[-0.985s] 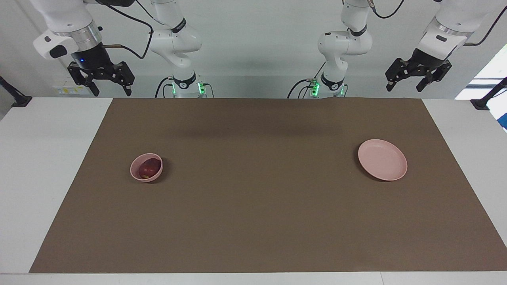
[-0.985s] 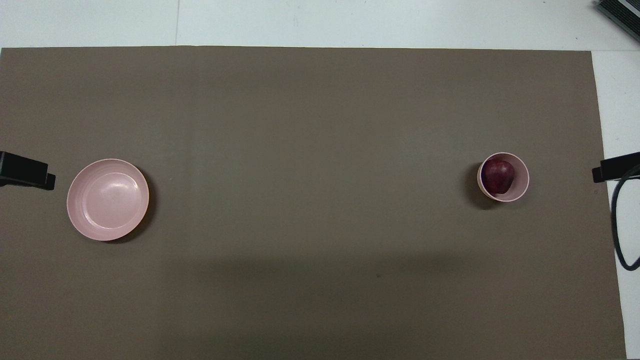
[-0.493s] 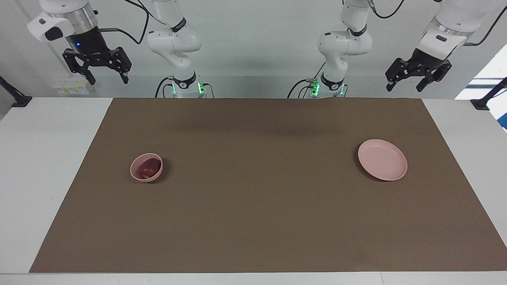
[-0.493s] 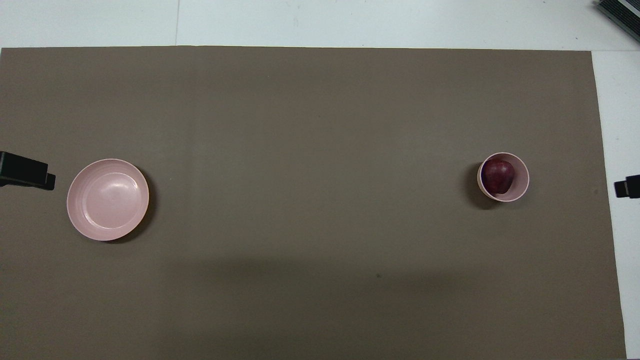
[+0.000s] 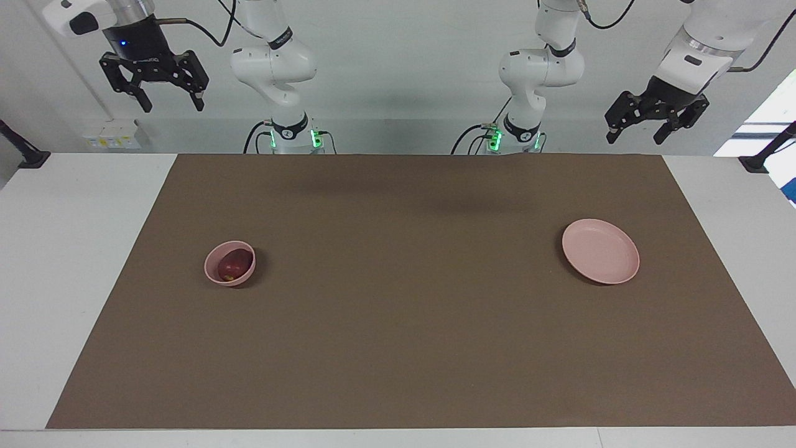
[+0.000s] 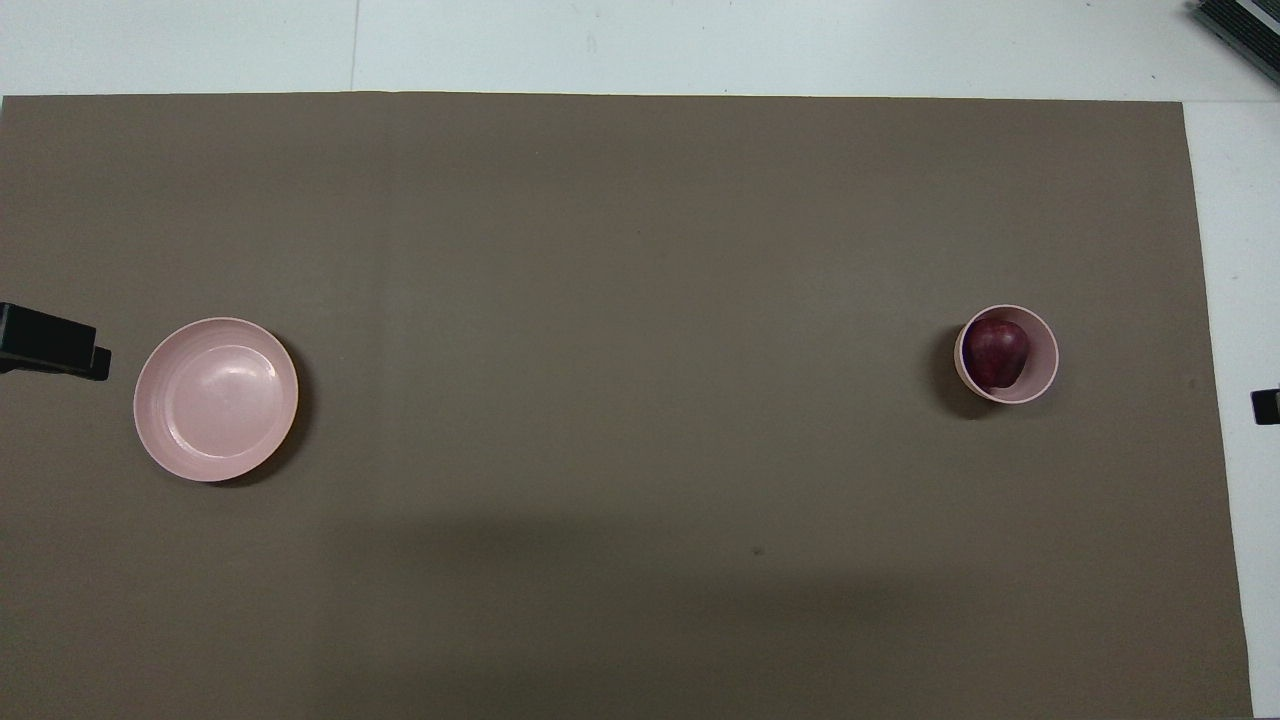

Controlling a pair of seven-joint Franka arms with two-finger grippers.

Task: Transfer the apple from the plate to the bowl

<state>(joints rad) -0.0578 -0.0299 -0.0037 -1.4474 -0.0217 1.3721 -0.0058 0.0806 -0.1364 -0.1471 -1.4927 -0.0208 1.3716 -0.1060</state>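
You see the small dark red apple [image 5: 235, 264] lying in the deep pale pink bowl [image 5: 214, 275] toward the right arm's end of the brown mat [image 5: 398, 323]; the wide pale pink plate [image 5: 615, 270] sits bare. The left gripper [image 5: 640, 129] and right gripper [image 5: 173, 102] hang raised, fingers spread, holding nothing.

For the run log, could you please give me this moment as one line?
apple: in bowl | plate: bare | left tool: open, raised, holds nothing | right tool: open, raised, holds nothing

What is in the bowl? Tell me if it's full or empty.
Full: the bowl holds the apple. The plate is bare.
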